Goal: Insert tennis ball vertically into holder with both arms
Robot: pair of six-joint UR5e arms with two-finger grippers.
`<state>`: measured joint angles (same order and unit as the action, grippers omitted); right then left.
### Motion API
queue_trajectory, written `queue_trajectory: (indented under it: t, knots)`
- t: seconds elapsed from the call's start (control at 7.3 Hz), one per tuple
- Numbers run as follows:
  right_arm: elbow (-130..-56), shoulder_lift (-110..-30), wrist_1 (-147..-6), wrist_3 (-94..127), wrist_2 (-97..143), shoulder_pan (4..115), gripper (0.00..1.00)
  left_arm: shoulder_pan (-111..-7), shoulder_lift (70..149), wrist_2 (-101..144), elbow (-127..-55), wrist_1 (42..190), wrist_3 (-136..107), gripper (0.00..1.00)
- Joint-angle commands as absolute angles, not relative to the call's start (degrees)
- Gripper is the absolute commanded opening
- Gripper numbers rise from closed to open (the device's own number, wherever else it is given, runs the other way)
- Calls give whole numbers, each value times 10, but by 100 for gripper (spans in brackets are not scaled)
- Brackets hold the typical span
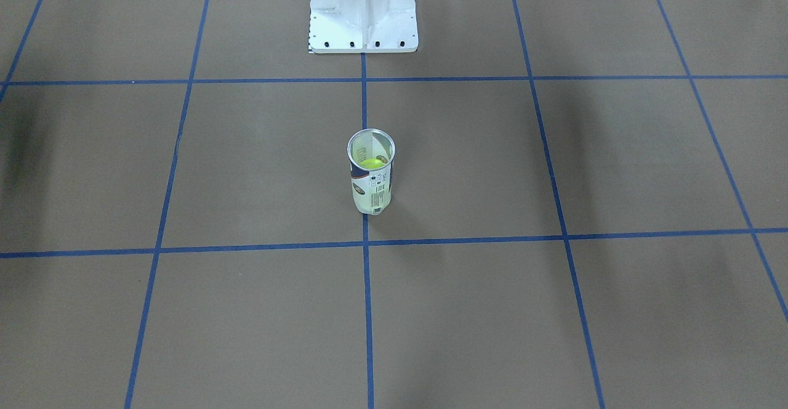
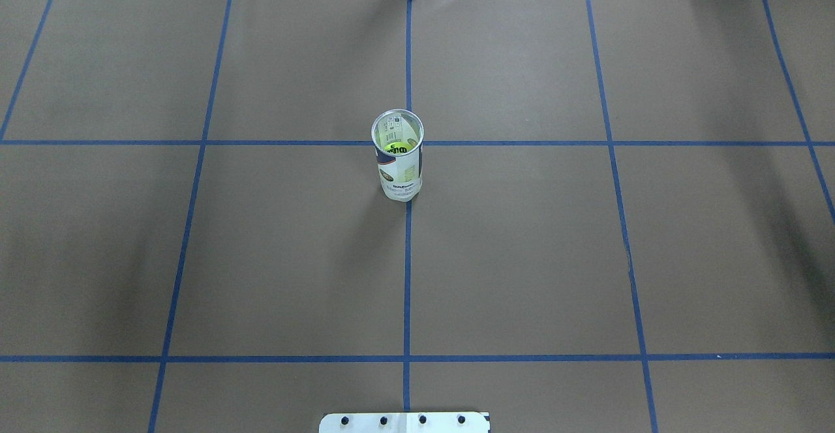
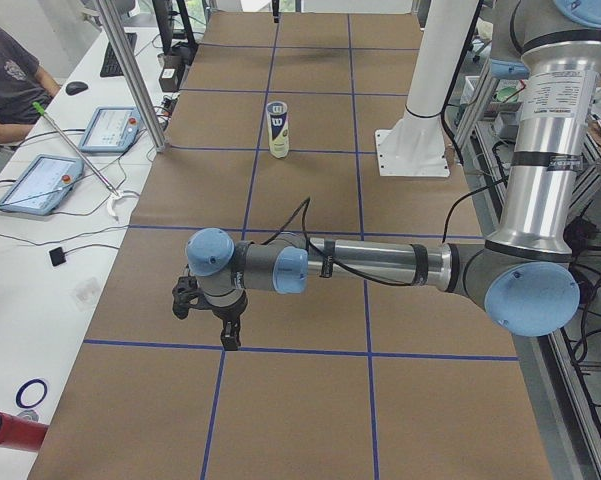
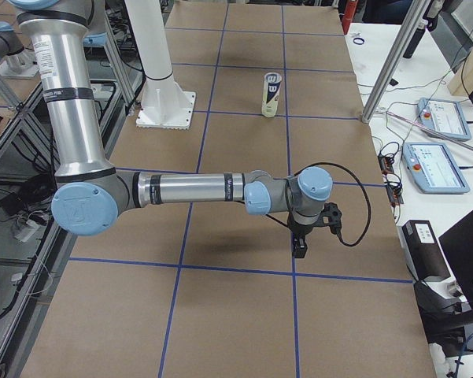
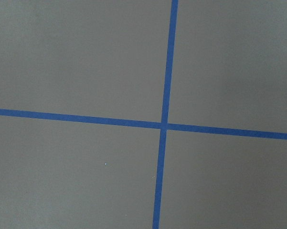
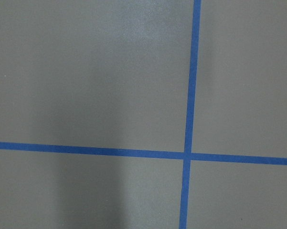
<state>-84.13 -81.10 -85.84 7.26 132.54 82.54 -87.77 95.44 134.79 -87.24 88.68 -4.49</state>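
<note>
From the front, the holder (image 1: pixel 371 178) stood upright on a blue tape line (image 1: pixel 364 107) on the brown tabletop (image 1: pixel 246 169), with 1 tennis ball (image 1: pixel 371 163) showing inside. From the sides, the left claw (image 3: pixel 227 335) and right claw (image 4: pixel 300 248) hung well apart from it, both open. A person (image 3: pixel 8 78) sat at a white desk (image 3: pixel 40 300).

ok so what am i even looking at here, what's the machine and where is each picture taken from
It is a robot with a white base, a left arm and a right arm, each ending in a claw. Two pictures look down on the table from opposite sides, two from its ends, and two from wrist cameras, which see only table and blue tape. A clear tennis-ball can stands upright mid-table, open, a yellow-green tennis ball inside. The left claw and right claw hang above the table far from it, nothing visible in them; both are open.
</note>
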Motion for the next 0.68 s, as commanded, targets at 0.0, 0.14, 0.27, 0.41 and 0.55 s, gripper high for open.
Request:
queue_trajectory:
  t: [0.0, 0.14, 0.27, 0.41, 0.55]
  knots:
    - [-841, -814, -874, 52, 1326, 826, 99, -877, 955, 1350, -871, 865, -33, 99]
    - [-840, -814, -875, 52, 1326, 825, 99, -877, 959, 1351, -869, 864, -34, 99]
    - [-840, -813, -875, 51, 1326, 825, 99, -877, 957, 1352, -867, 864, -35, 99]
    - [-841, -812, -875, 48, 1331, 825, 99, -877, 958, 1354, -870, 869, -35, 99]
    - [-841, -813, -875, 43, 1340, 825, 99, -876, 958, 1355, -869, 873, -34, 99]
